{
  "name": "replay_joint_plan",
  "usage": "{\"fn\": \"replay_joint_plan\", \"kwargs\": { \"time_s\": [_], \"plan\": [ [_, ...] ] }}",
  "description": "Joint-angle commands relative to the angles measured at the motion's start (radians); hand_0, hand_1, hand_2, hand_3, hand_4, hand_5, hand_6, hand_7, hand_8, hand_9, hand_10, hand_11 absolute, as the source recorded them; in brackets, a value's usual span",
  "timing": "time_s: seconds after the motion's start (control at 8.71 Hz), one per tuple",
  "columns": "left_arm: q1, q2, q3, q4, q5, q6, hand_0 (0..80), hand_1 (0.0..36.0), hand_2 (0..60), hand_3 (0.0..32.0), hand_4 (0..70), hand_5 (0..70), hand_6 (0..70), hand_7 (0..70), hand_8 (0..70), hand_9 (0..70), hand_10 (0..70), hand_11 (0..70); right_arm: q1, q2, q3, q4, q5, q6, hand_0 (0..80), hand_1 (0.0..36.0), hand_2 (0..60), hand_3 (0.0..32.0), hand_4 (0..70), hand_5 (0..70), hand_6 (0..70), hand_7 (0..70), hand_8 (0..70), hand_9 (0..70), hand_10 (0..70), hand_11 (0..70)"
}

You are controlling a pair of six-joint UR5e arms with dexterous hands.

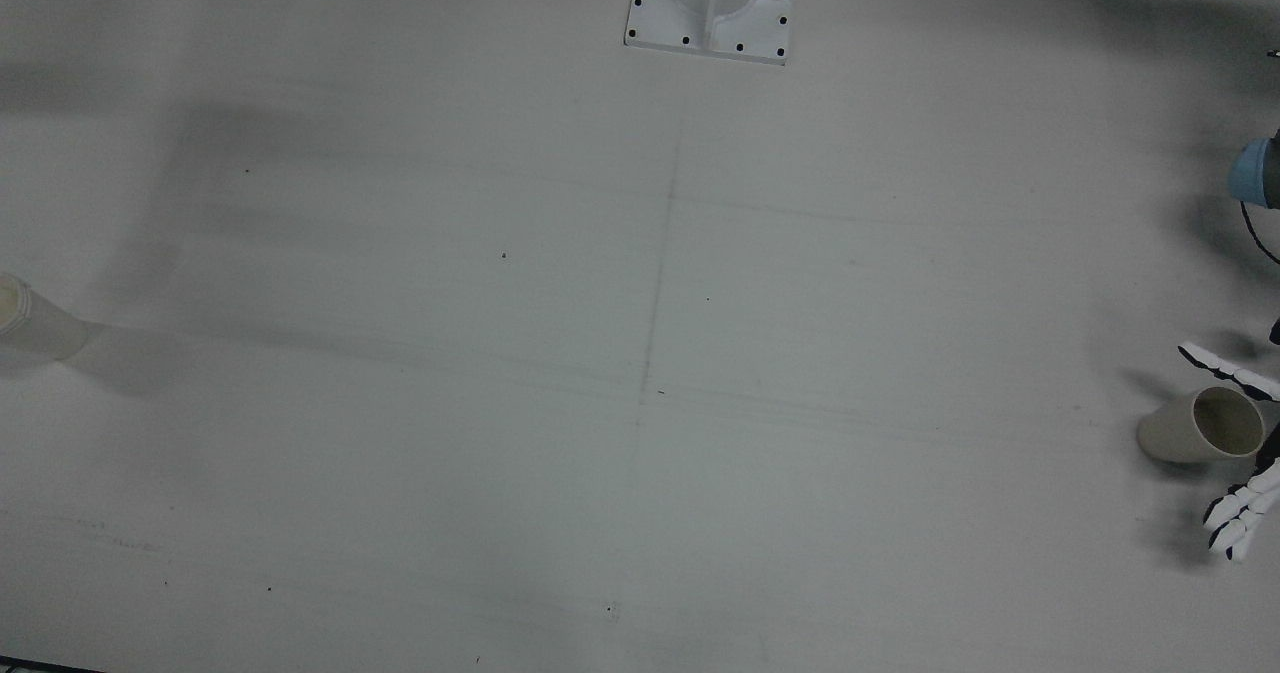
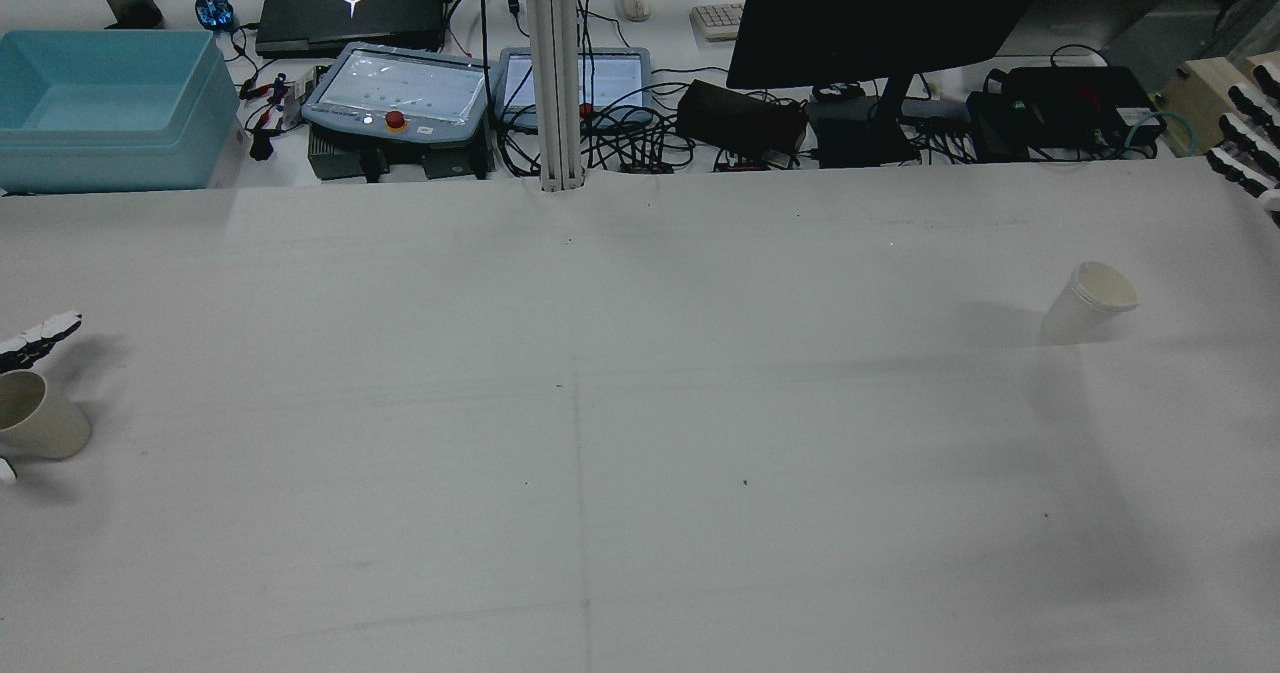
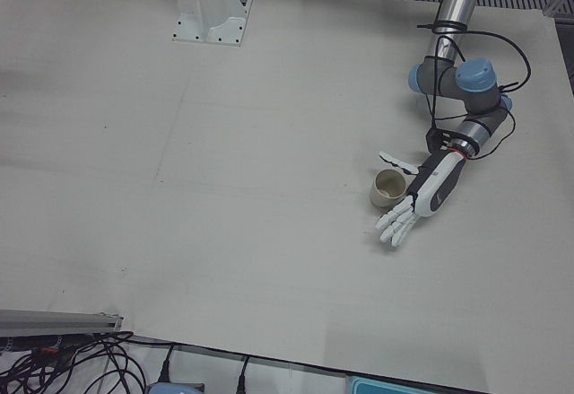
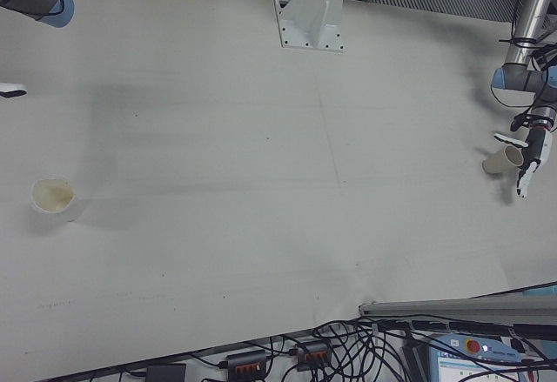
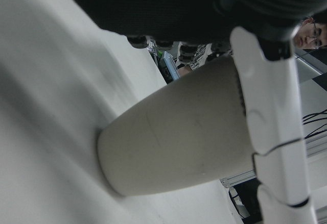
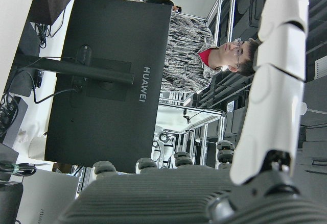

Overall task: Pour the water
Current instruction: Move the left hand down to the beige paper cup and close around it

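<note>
A beige cup [image 3: 390, 188] stands near the table's edge on my left side, also seen from behind [image 2: 35, 415] and from above [image 1: 1200, 426]. My left hand [image 3: 430, 188] is open beside it, thumb on the near side and fingers [image 1: 1240, 511] stretched out on the far side. In the left hand view the cup [image 5: 179, 132] sits close to the palm with a finger [image 5: 271, 127] lying along it. A white paper cup [image 2: 1088, 303] stands alone on my right half [image 4: 54, 199]. My right hand [image 2: 1250, 143] hangs open at the table's far right edge, well away from that cup.
An arm pedestal [image 1: 710, 13] is bolted at the table's back middle. Beyond the far edge are a monitor [image 2: 880, 13], a blue bin [image 2: 100, 103], teach pendants [image 2: 400, 93] and cables. A person [image 6: 204, 55] sits past the monitor.
</note>
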Motion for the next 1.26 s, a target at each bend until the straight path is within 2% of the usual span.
{"fn": "replay_joint_plan", "kwargs": {
  "time_s": [0.0, 0.11, 0.23, 0.34, 0.46, 0.57, 0.69, 0.8, 0.92, 1.03, 1.15],
  "plan": [
    [0.004, -0.006, -0.001, 0.002, -0.008, -0.003, 60.9, 16.3, 0.0, 0.0, 21.7, 0.0, 3.9, 7.8, 0.0, 0.1, 0.0, 1.5, 0.001, -0.017, 0.010, 0.001, -0.002, 0.001, 55.3, 22.1, 5.5, 19.6, 0.0, 5.8, 0.0, 5.4, 0.0, 0.0, 0.0, 0.0],
    [0.004, -0.006, -0.001, -0.001, -0.008, -0.009, 62.1, 17.3, 0.0, 0.0, 22.6, 0.0, 4.2, 8.2, 0.0, 0.2, 0.0, 2.0, 0.002, -0.019, 0.010, 0.001, -0.003, 0.001, 55.1, 22.0, 5.0, 19.2, 0.0, 5.8, 0.0, 4.8, 0.0, 0.0, 0.0, 0.0],
    [0.004, -0.006, -0.003, -0.001, -0.010, -0.015, 75.1, 20.8, 0.0, 0.0, 23.8, 31.5, 5.3, 8.9, 0.5, 0.3, 0.6, 3.6, 0.002, -0.031, 0.021, 0.003, -0.003, 0.001, 55.0, 22.0, 4.9, 19.8, 0.0, 5.7, 0.0, 4.4, 0.0, 0.0, 0.0, 0.0],
    [0.004, -0.006, -0.003, 0.001, -0.010, -0.032, 80.0, 22.9, 0.0, 0.0, 22.9, 70.0, 6.0, 8.7, 1.0, 0.3, 1.8, 5.4, 0.002, -0.033, 0.024, 0.003, -0.003, 0.001, 55.0, 21.9, 4.4, 20.0, 0.0, 5.7, 0.0, 3.2, 0.0, 0.0, 0.0, 0.0],
    [0.004, -0.006, -0.004, 0.005, -0.010, -0.040, 80.0, 22.4, 0.0, 0.0, 30.9, 70.0, 6.3, 9.0, 0.9, 0.4, 2.6, 6.3, 0.002, -0.037, 0.027, 0.003, -0.005, 0.001, 55.0, 21.8, 4.0, 19.6, 0.0, 5.7, 0.0, 3.8, 0.0, 0.0, 0.0, 0.0],
    [0.004, -0.006, -0.004, 0.010, -0.010, -0.049, 74.4, 19.0, 0.0, 0.0, 37.3, 70.0, 6.8, 9.9, 0.6, 0.5, 3.0, 6.4, 0.004, -0.040, 0.029, 0.001, -0.005, 0.001, 54.8, 21.7, 4.2, 18.8, 0.0, 5.6, 0.0, 4.2, 0.0, 0.0, 0.0, 0.0],
    [0.004, -0.004, -0.006, 0.013, -0.010, -0.057, 63.3, 15.3, 0.0, 0.0, 46.8, 70.0, 7.8, 12.2, 0.6, 1.0, 3.7, 6.9, 0.004, -0.046, 0.033, 0.003, -0.005, 0.001, 54.9, 21.7, 4.2, 19.0, 0.0, 5.6, 0.0, 3.9, 0.0, 0.0, 0.0, 0.0],
    [0.004, -0.006, -0.008, 0.020, -0.013, -0.066, 60.3, 12.5, 0.0, 0.0, 57.0, 70.0, 9.0, 13.9, 0.8, 1.3, 4.4, 7.4, 0.004, -0.046, 0.038, 0.001, -0.005, 0.001, 54.8, 21.6, 4.2, 19.4, 0.0, 5.6, 0.0, 3.9, 0.0, 0.0, 0.0, 0.0],
    [0.004, -0.004, -0.009, 0.024, -0.022, -0.071, 61.0, 11.9, 0.0, 0.0, 68.5, 70.0, 10.4, 15.9, 1.6, 1.8, 5.3, 8.5, 0.005, -0.046, 0.038, 0.003, -0.005, 0.001, 54.8, 21.6, 4.1, 19.0, 0.0, 5.6, 0.0, 3.8, 0.0, 0.0, 0.0, 0.0],
    [0.004, -0.006, -0.009, 0.028, -0.022, -0.075, 75.7, 17.8, 0.0, 0.0, 70.0, 70.0, 11.6, 17.3, 2.7, 2.9, 6.4, 10.7, 0.007, -0.046, 0.039, 0.003, -0.003, 0.001, 55.0, 21.8, 4.8, 19.0, 0.0, 5.7, 0.0, 4.5, 0.0, 0.0, 0.0, 0.0],
    [0.004, -0.004, -0.009, 0.030, -0.024, -0.075, 80.0, 34.0, 0.0, 0.0, 70.0, 70.0, 13.3, 18.8, 4.7, 4.8, 7.9, 14.5, 0.007, -0.046, 0.047, 0.001, -0.003, 0.001, 55.2, 21.8, 4.6, 19.2, 0.0, 5.7, 0.0, 4.5, 0.0, 0.0, 0.0, 0.0]
  ]
}}
